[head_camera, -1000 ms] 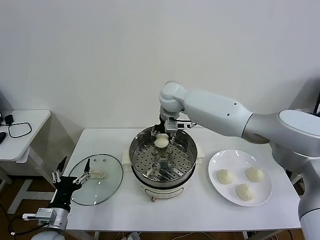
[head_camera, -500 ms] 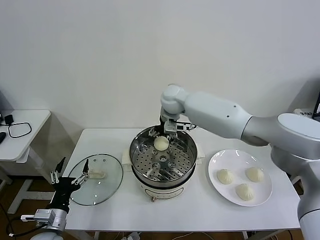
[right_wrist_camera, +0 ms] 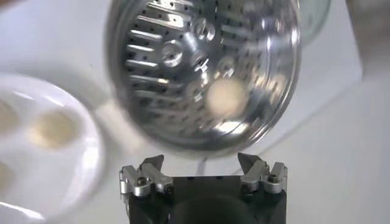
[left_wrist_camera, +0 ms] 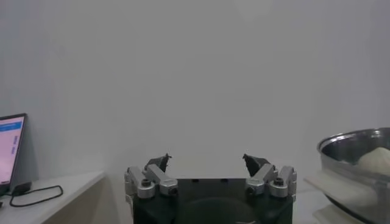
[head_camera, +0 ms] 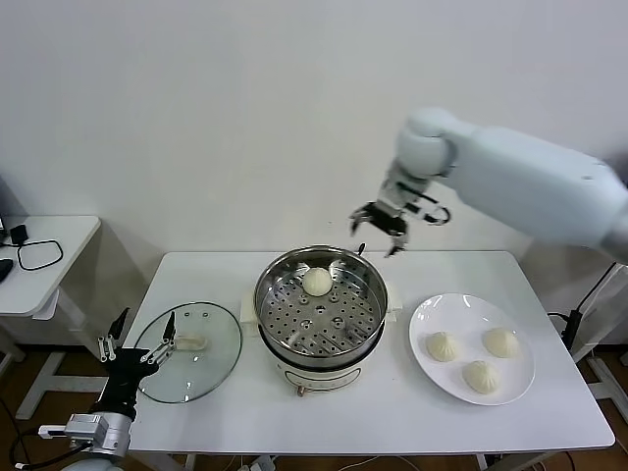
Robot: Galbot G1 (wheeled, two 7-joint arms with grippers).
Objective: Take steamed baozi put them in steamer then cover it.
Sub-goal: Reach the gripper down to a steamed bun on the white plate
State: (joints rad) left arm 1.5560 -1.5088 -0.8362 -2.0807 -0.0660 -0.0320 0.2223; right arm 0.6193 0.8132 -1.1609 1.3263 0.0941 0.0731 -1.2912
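No words, brands or numbers can be read anywhere; the lit screen (left_wrist_camera: 11, 149) far left of the table (partly cut off) shows only illegible lines.

The white right arm is raised, its black-and-silver right gripper (head_camera: 381, 230) empty and spread wide above the steamer's far rim; the left gripper (head_camera: 137, 343) waits raised too, fingers apart.
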